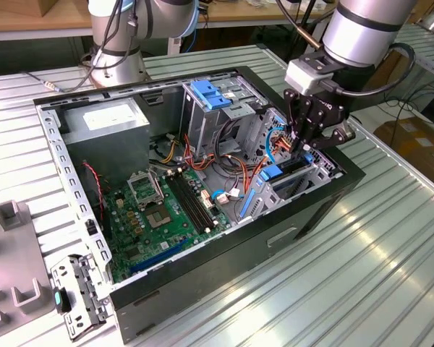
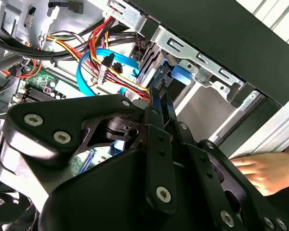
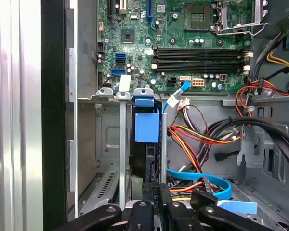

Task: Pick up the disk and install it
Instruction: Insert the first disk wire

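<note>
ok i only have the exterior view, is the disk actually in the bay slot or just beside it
Observer: In the first wrist view the disk stands on edge inside the slot, between grey metal rails, with the gripper right at its near end.
Operator: any cables in the way
Observer: A flat blue cable loops beside the slot, not across it.
Operator: anyone near the case
Observer: Yes. In the second wrist view a person's hand lies just outside the black case wall.
</note>
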You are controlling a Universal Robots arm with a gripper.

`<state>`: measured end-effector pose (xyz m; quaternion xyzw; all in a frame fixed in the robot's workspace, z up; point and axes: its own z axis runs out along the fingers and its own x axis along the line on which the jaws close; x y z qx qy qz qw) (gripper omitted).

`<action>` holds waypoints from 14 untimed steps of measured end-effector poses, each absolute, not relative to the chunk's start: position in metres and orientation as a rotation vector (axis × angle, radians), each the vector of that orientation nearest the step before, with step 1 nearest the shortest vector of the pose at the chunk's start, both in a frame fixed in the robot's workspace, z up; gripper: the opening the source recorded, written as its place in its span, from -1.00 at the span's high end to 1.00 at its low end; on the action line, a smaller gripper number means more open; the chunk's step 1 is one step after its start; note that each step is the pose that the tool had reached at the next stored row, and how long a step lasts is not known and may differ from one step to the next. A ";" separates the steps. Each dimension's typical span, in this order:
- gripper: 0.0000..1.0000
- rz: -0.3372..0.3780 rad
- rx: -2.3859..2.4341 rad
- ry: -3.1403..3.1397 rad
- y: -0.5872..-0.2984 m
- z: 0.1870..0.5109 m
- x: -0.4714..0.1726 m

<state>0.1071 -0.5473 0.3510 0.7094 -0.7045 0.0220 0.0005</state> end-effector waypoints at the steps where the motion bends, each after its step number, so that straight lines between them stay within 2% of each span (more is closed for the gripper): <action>1: 0.66 0.069 2.228 -2.213 -0.547 0.350 0.107; 14: 0.66 0.066 2.210 -2.233 -0.547 0.346 0.107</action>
